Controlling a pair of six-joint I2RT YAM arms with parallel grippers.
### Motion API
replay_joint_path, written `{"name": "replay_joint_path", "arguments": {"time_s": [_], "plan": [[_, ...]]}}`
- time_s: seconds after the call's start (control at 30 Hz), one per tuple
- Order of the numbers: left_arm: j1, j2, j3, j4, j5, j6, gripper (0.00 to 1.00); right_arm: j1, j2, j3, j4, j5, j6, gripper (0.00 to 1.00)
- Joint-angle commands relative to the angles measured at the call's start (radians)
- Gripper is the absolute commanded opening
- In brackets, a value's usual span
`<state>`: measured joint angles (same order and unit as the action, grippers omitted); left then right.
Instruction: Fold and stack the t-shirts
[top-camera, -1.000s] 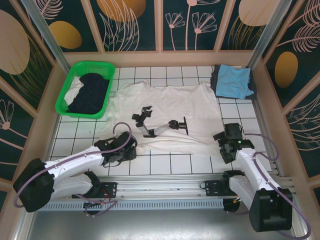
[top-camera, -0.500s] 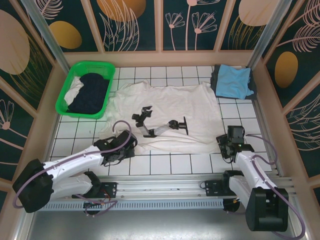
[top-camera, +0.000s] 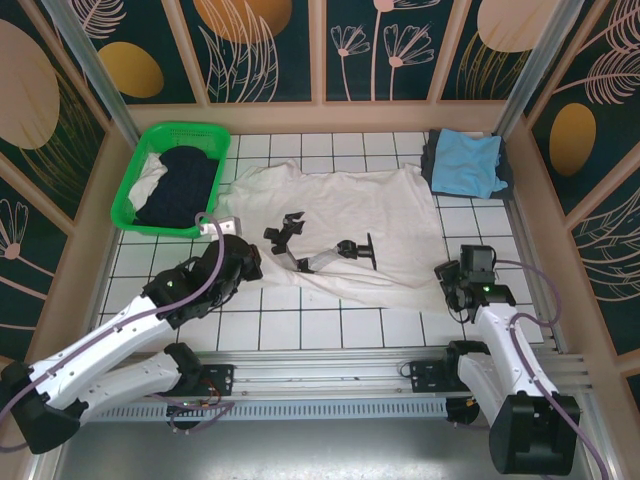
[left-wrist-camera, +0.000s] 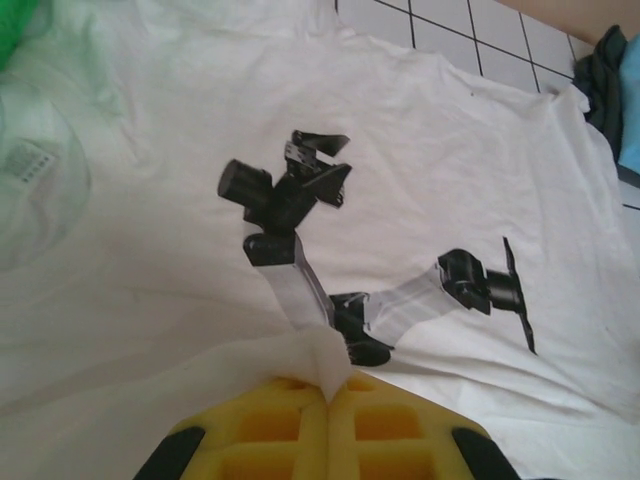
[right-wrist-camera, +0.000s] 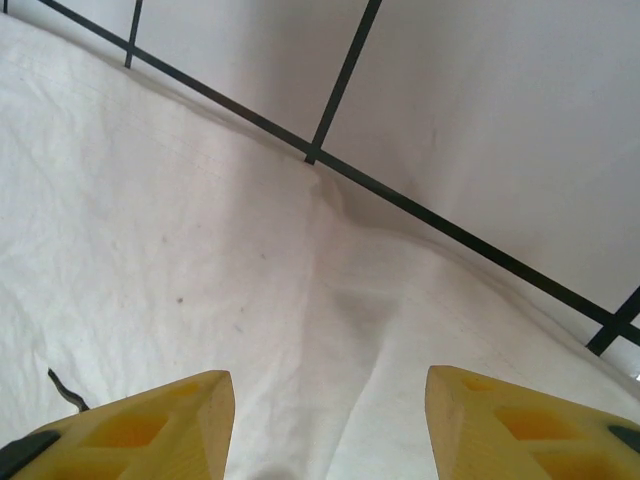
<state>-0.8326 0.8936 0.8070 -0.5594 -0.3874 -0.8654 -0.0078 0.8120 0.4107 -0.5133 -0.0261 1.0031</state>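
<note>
White tiled table (top-camera: 330, 325), black grid lines; large white t-shirt (top-camera: 340, 205) spread across middle; green basket (top-camera: 125, 195) at far left; dark grey t-shirt (top-camera: 431, 158) at far right, light blue t-shirt (top-camera: 468, 165) on top

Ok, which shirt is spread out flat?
The white printed t-shirt, mid-table. The light blue one lies folded far right; the dark navy one is heaped in the green basket.

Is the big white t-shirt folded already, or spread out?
Mostly spread: the white t-shirt lies flat, with only its near corner pinched in the left gripper.
</note>
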Motion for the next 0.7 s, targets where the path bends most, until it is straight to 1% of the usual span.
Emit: {"name": "replay_joint_path", "arguments": {"time_s": [0.0, 0.03, 0.07, 0.13, 0.17, 0.2, 0.27, 0.33, 0.43, 0.53, 0.67], "plan": [[-0.004, 0.013, 0.028, -0.063, -0.071, 0.033, 0.00, -0.002, 0.006, 0.014, -0.075, -0.002, -0.023, 0.58], [-0.004, 0.012, 0.028, -0.064, -0.081, 0.033, 0.00, 0.000, 0.010, 0.015, -0.089, -0.003, -0.018, 0.64], [-0.004, 0.013, 0.028, -0.063, -0.091, 0.033, 0.00, 0.003, 0.015, 0.017, -0.105, -0.002, -0.011, 0.73], [-0.005, 0.010, 0.028, -0.062, -0.114, 0.034, 0.00, 0.010, 0.022, 0.019, -0.132, -0.005, -0.002, 0.81], [-0.005, 0.008, 0.030, -0.061, -0.129, 0.034, 0.00, 0.013, 0.025, 0.020, -0.143, -0.006, 0.000, 0.83], [-0.004, 0.011, 0.034, -0.061, -0.144, 0.035, 0.00, 0.019, 0.027, 0.020, -0.148, -0.002, 0.001, 0.82], [-0.004, 0.017, 0.045, -0.052, -0.165, 0.048, 0.00, 0.030, 0.038, 0.020, -0.149, 0.002, -0.004, 0.71], [-0.004, 0.026, 0.058, -0.044, -0.180, 0.062, 0.00, 0.038, 0.062, 0.020, -0.148, 0.000, -0.005, 0.62], [-0.004, 0.043, 0.071, -0.026, -0.190, 0.082, 0.00, 0.052, 0.107, 0.019, -0.164, -0.012, -0.001, 0.63], [-0.003, 0.051, 0.062, 0.004, -0.188, 0.102, 0.00, 0.094, 0.151, 0.039, -0.215, 0.002, 0.002, 0.63], [-0.003, 0.069, 0.060, 0.014, -0.192, 0.112, 0.00, 0.100, 0.186, 0.070, -0.269, -0.001, -0.003, 0.63]]}}
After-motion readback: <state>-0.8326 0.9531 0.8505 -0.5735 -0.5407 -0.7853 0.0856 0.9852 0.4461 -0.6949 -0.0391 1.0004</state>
